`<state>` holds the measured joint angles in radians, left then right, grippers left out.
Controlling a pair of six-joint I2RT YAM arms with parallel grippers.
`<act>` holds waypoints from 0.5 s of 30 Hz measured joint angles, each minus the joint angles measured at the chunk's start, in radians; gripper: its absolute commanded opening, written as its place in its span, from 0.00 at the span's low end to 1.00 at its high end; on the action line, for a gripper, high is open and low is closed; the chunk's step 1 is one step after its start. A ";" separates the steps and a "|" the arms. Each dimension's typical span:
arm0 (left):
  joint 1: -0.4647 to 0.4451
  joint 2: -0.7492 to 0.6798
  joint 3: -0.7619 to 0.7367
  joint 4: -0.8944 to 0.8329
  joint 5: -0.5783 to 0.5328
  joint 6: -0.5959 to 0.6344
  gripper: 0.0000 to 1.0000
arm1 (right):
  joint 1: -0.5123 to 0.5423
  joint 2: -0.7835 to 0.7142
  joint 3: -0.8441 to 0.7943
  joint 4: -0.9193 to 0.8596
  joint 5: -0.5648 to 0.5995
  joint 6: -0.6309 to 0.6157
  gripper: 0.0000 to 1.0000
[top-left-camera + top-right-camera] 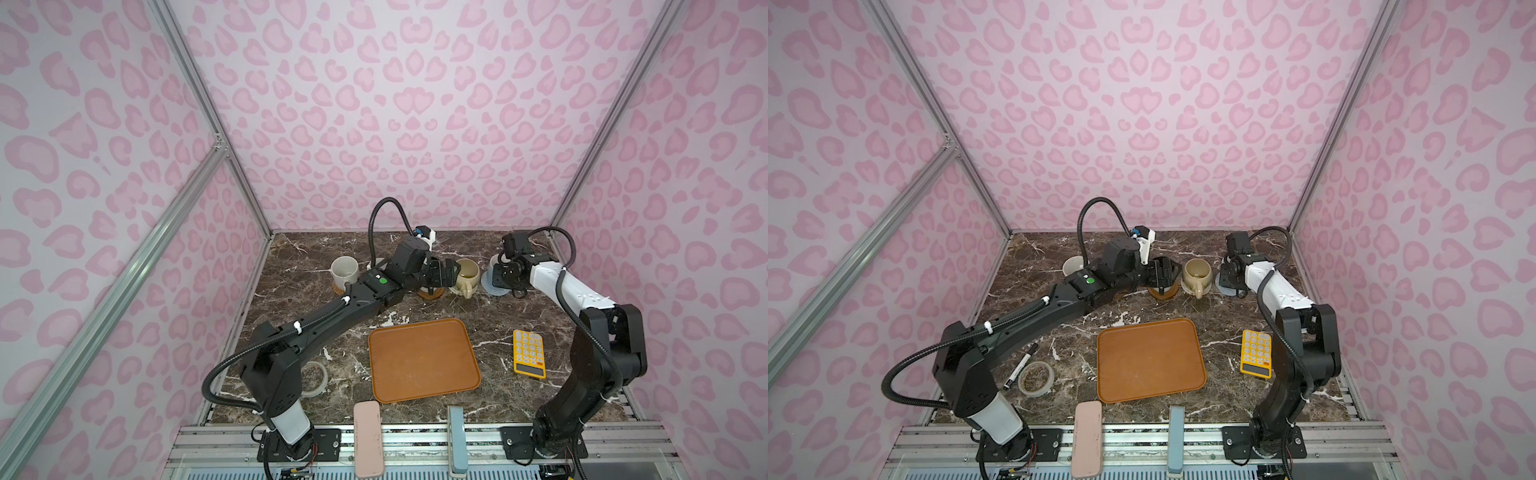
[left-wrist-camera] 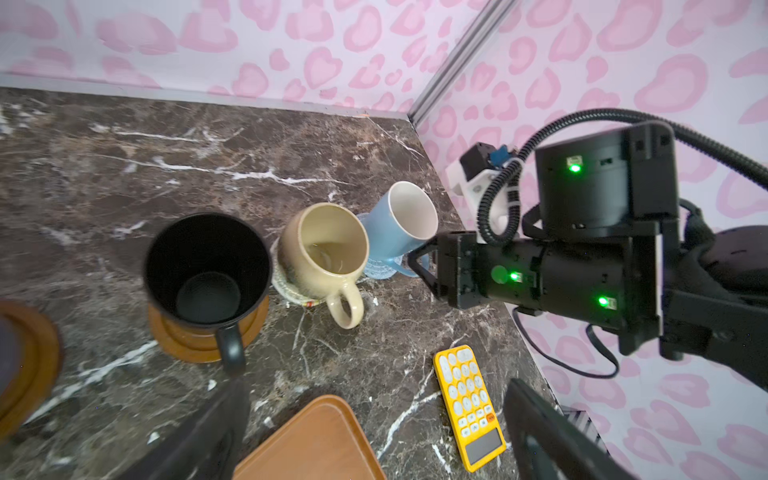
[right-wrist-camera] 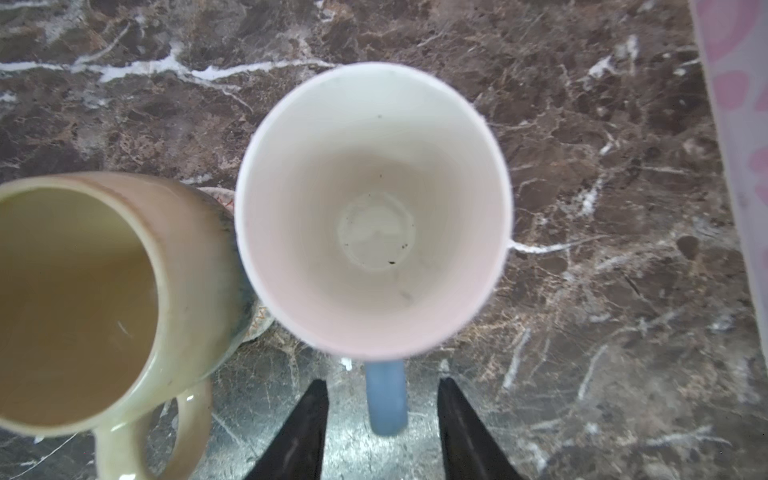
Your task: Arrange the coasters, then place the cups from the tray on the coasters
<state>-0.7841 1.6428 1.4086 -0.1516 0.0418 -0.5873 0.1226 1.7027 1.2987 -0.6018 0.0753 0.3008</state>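
Light blue cup [image 3: 374, 208]: sits on grey-blue coaster [image 2: 380, 270], just ahead of right gripper [image 3: 382, 381], handle between parted jaws (gaps both sides, so no grip). Left gripper [image 1: 441, 275]: gapes wide, empty, near black cup [image 2: 208, 266].

Both top views are evenly lit with soft light and barely any shadows, and the walls [image 1: 415, 104] bow at the edges. Right wrist view is blurry up close: the light blue cup [image 3: 374, 208] looks washed out inside, maybe overexposed, with glare on the marble table [image 3: 266, 399]. Green status lights [image 2: 574, 167] flare in the left wrist view.
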 measured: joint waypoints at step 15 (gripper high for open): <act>0.099 -0.655 -0.665 0.119 -0.561 0.214 0.96 | 0.099 -0.592 -0.518 0.241 0.067 -0.022 0.81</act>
<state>-0.6853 0.9874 0.7441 -0.0322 -0.5190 -0.3737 0.2218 1.1110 0.7811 -0.3611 0.1421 0.2787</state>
